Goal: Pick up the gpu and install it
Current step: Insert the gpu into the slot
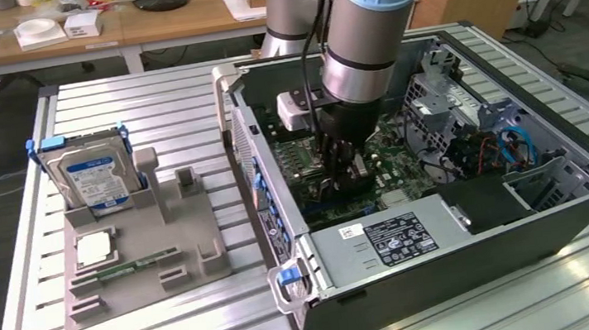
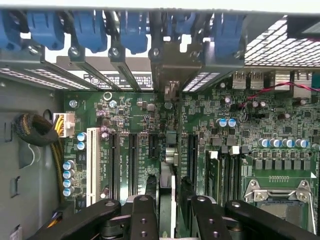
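My gripper (image 2: 169, 194) is down inside the one open case (image 1: 566, 209), low over the motherboard (image 2: 240, 135). It straddles the gpu (image 2: 170, 155). I cannot tell whether I am clamped on the card or have let go of it.

There is one gpu. It stands on edge on the motherboard among the expansion slots, seen from above as a thin line. Its long axis runs from my gripper straight to the case's slot wall. Its silver bracket (image 2: 171, 75) is the far end, up against that wall under a row of blue latches (image 2: 132, 27). In the exterior view my gripper (image 1: 338, 178) is in the middle of the case, and the bracket end points to about nine o'clock from it.

One white slot (image 2: 92, 165) lies parallel to the card on one side, and one bare CPU socket (image 2: 280, 200) sits on the other.

In the exterior view, one power supply (image 1: 392, 239) sits at five o'clock from my gripper, in the case's near corner. Outside the case, at nine o'clock, one grey holder (image 1: 169, 229) rests on the table (image 1: 132, 108). It carries one hard drive (image 1: 96, 175) standing upright and one memory stick (image 1: 134, 267) standing on its long edge.
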`<state>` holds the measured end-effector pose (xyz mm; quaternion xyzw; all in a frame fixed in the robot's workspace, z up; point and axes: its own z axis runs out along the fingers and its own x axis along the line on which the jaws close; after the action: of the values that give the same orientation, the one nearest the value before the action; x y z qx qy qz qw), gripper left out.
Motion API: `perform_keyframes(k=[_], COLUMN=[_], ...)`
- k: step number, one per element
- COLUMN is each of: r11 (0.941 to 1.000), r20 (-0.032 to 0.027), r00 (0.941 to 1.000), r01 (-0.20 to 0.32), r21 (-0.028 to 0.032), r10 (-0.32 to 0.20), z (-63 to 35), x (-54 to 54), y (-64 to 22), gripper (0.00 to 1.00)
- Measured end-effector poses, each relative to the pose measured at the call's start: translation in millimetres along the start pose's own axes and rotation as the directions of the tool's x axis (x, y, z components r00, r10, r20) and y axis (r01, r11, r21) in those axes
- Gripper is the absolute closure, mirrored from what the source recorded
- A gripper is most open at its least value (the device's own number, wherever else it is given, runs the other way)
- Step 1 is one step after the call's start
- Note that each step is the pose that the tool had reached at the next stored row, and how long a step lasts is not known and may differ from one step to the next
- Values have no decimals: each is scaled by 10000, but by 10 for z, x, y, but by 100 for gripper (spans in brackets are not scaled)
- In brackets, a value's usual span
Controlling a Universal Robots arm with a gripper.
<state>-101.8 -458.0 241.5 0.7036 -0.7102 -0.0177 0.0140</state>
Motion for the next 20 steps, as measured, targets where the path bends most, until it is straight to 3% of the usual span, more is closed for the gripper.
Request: perform_keyframes(k=[20], r11=[10000], r20=[4], r00=[10000], r01=[2], r21=[98], r10=[-2], z=[-245], x=[-1], y=[32], gripper=[67])
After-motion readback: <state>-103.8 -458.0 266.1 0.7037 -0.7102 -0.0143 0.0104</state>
